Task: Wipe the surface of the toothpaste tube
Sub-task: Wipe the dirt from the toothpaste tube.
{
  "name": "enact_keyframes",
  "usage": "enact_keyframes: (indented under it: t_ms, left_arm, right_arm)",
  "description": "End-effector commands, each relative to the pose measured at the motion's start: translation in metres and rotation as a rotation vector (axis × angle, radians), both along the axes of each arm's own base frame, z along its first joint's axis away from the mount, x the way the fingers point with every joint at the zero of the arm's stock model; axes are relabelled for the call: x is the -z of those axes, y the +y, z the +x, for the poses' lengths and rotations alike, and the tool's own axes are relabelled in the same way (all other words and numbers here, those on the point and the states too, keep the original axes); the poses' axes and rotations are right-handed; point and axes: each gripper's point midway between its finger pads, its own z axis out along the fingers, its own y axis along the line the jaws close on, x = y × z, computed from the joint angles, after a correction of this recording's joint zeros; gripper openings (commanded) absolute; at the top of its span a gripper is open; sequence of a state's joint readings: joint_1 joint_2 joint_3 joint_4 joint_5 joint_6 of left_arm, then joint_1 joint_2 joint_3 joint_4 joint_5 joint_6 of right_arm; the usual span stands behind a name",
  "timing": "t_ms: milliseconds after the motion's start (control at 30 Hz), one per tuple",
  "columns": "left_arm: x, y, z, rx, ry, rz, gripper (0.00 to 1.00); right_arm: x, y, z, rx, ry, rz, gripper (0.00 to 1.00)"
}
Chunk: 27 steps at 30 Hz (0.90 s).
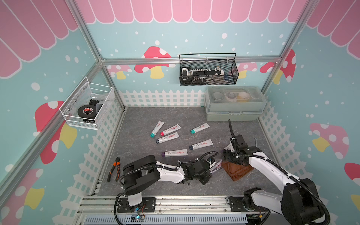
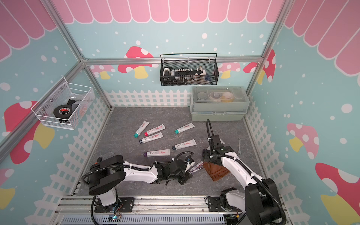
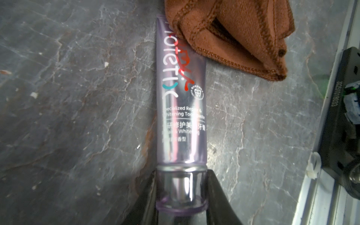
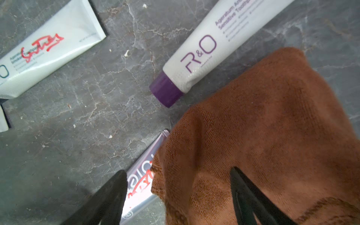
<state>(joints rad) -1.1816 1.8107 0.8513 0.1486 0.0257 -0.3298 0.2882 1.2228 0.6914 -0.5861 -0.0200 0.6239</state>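
A purple toothpaste tube [image 3: 181, 109] with a red scribble lies on the grey mat near the front, in both top views [image 1: 217, 165] [image 2: 196, 167]. My left gripper [image 3: 181, 173] is shut on the tube's clear cap end. A brown cloth [image 3: 229, 33] [image 1: 236, 170] lies crumpled over the tube's flat tail end. My right gripper [image 4: 177, 171] stands open above the cloth [image 4: 263, 136]. One finger is over the tube [image 4: 144, 181] and the other over the cloth, and neither pinches it.
Several white toothpaste tubes lie further back on the mat, the nearest purple-capped [image 1: 176, 153] [image 4: 194, 56]. Orange-handled pliers [image 1: 115, 169] rest at the front left and a small wrench [image 2: 239, 146] at the right. A green lidded box [image 1: 234, 103] stands at the back right.
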Motion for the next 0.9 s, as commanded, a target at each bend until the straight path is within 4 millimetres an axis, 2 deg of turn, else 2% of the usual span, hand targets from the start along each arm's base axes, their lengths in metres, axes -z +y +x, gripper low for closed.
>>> enact_keyframes:
  t_ms: [0,133,267,400,533,700,867]
  left_arm:
    - [0.022,0.010,-0.007,0.001,0.034,0.059,0.24]
    - [0.023,0.011,-0.007,-0.001,0.034,0.062,0.24]
    - [0.023,0.012,-0.006,-0.004,0.033,0.062,0.24]
    - [0.024,0.012,-0.004,-0.012,0.033,0.058,0.24]
    - [0.024,0.012,-0.003,-0.010,0.039,0.050,0.24]
    - [0.021,0.008,-0.003,0.007,0.034,0.047,0.24]
    - [0.021,0.002,0.000,0.017,0.026,0.049,0.24]
  right_arm:
    - [0.008,0.002,0.007,0.020,0.009,-0.003,0.78]
    - [0.027,-0.004,0.004,0.035,0.044,-0.037,0.68]
    - [0.034,-0.011,-0.002,0.044,0.052,-0.068,0.60]
    - [0.036,-0.014,-0.007,0.044,0.049,-0.081,0.45]
    - [0.038,-0.013,-0.012,0.026,0.063,-0.073,0.21]
    - [0.022,-0.001,-0.016,-0.016,0.037,0.003,0.00]
    - [0.002,0.012,-0.025,-0.082,0.038,0.073,0.00]
